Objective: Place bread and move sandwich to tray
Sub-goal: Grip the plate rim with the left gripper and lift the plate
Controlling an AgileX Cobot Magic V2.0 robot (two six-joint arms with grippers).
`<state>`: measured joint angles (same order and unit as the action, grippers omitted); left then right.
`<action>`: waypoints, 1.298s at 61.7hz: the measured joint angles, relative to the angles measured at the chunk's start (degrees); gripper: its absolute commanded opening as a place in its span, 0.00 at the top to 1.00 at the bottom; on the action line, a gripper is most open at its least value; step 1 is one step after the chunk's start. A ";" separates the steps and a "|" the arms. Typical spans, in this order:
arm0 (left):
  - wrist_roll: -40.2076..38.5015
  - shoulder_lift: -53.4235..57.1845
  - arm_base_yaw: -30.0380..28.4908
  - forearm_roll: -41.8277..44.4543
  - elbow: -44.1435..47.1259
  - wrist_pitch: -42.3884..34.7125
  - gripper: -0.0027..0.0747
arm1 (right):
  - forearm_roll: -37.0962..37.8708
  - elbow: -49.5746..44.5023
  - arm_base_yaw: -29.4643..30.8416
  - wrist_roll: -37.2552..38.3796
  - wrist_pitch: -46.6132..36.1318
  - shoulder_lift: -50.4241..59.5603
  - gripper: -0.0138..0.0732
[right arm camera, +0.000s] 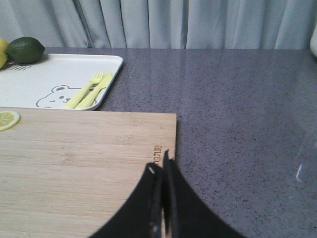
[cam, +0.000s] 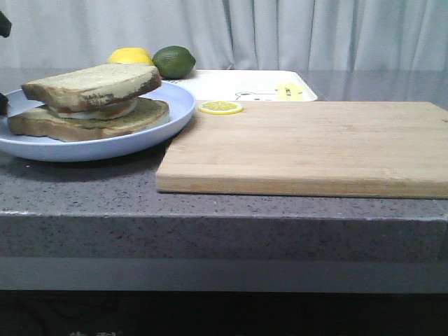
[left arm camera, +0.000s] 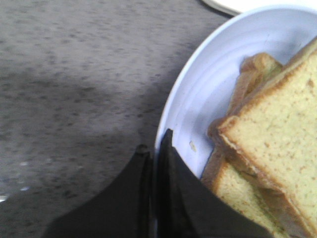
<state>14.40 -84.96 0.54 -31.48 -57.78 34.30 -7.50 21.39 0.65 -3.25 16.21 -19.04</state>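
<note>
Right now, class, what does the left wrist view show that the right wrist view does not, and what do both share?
Only the left wrist view shows the blue plate and the stacked bread, with the left gripper shut at the plate's rim. Only the right wrist view shows the cutting board, lime and shut right gripper. Both show the grey countertop and white tray.

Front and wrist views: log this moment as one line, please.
bread: atop sandwich on blue plate | tray: no sandwich | left gripper: shut at plate rim | right gripper: shut above cutting board

Plate (cam: 105, 143) cut off; filling mostly hidden
</note>
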 measured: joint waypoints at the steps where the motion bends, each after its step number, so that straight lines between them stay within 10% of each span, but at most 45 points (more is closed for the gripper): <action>1: 0.27 0.00 0.00 -0.40 0.00 -0.01 0.99 | 0.00 0.00 0.00 0.00 0.00 0.00 0.91; 80: 16.76 -0.66 -11.39 -27.06 -6.96 17.20 0.99 | 0.00 0.00 0.00 0.00 0.00 0.08 0.91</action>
<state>31.16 -85.62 -10.86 -58.54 -64.74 51.50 -7.50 21.39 0.65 -3.25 16.21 -18.96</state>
